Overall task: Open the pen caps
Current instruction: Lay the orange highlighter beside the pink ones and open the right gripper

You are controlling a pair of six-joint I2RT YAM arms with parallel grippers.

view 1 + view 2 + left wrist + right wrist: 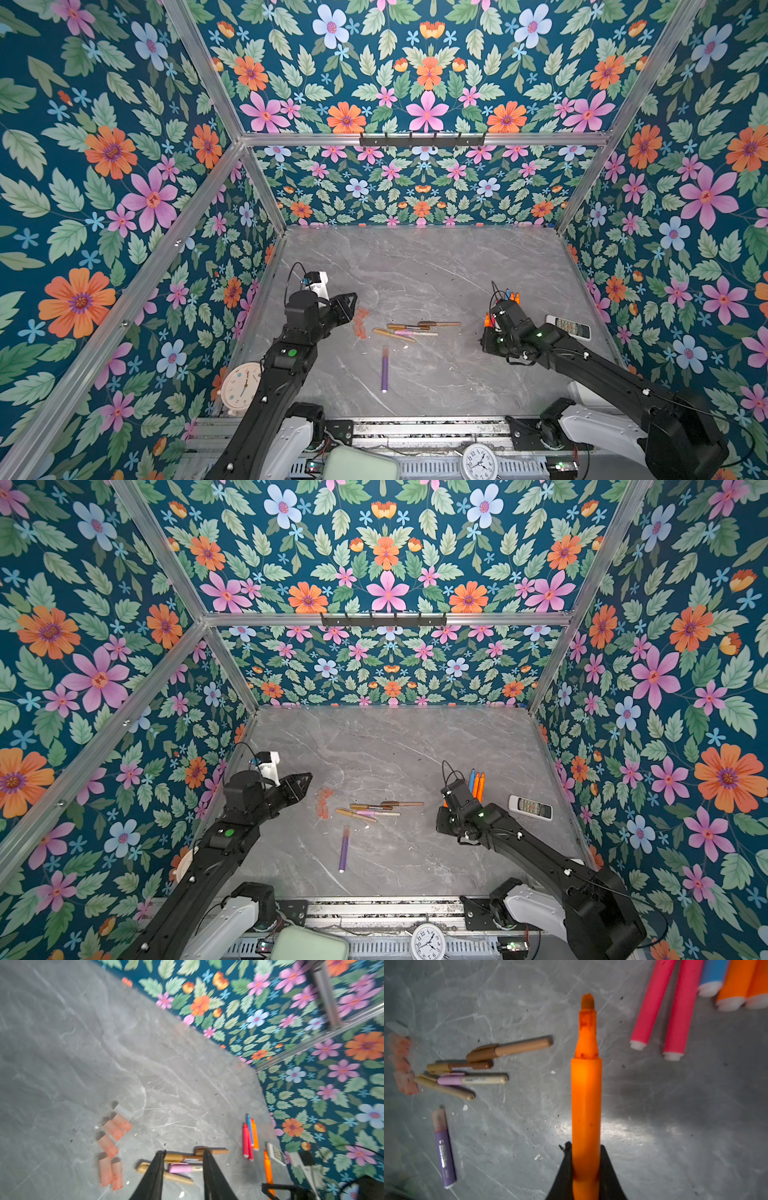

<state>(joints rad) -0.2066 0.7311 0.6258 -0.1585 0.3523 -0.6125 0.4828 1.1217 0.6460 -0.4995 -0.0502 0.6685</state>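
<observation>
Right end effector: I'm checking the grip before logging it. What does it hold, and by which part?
The right end effector clamps the uncapped orange pen by the rear end of its barrel.

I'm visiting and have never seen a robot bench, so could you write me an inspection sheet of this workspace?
Surface: grey marble tabletop, specked.
Job's things: loose orange-pink caps clustered left of centre; four capped brown, gold and pink pens mid-table; purple pen alone, capped; red, blue and orange pens beside the right end effector.
Clutter: white remote at right; pale clock at left edge; white clock and pale green case at front.
End effectors: left end effector open, empty, near the loose caps; right end effector shut on an orange pen, cap off.
Cables: black cable looping at each wrist.
Surroundings: floral wallpaper walls, aluminium frame, black hook rail.
</observation>
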